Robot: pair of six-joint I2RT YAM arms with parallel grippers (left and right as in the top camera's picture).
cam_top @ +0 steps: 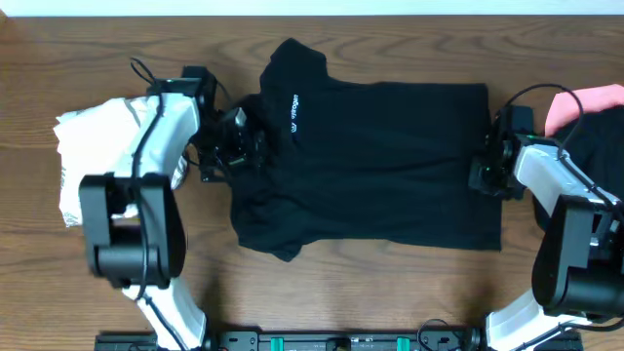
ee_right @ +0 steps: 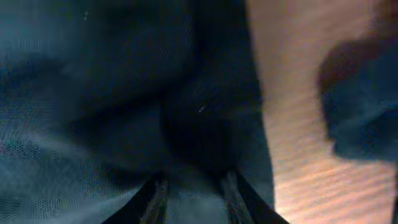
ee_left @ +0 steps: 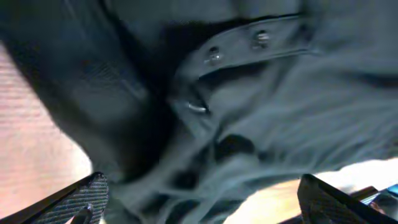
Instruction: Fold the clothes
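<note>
Along the bottom edge of the overhead view the bases of both arms are seen, with bare table [cam_top: 390,292] shown between them. Higher up, across the middle of the frame, the black shirt [cam_top: 390,166] is spread flat on the table. Its collar is turned to the left and its hem to the right, with one sleeve pointed toward the top edge and the other toward the bottom. A small white logo [cam_top: 294,110] is printed near the collar. At the collar end the left end effector [cam_top: 229,146] is placed. In the left wrist view its fingers [ee_left: 84,196] are seen set wide apart at the two lower corners. Nothing is gripped, and the buttoned placket [ee_left: 236,48] of the shirt lies just ahead. At the shirt's right edge the right end effector [cam_top: 487,168] is placed. In the right wrist view its two prongs are parted only narrowly and dark cloth fills the space ahead of them; whether any cloth is pinched cannot be told. At the left of the overhead frame a white garment [cam_top: 88,146] is heaped beside the left arm. In the upper right corner a pink piece [cam_top: 590,102] is laid against another dark garment [cam_top: 606,146].
</note>
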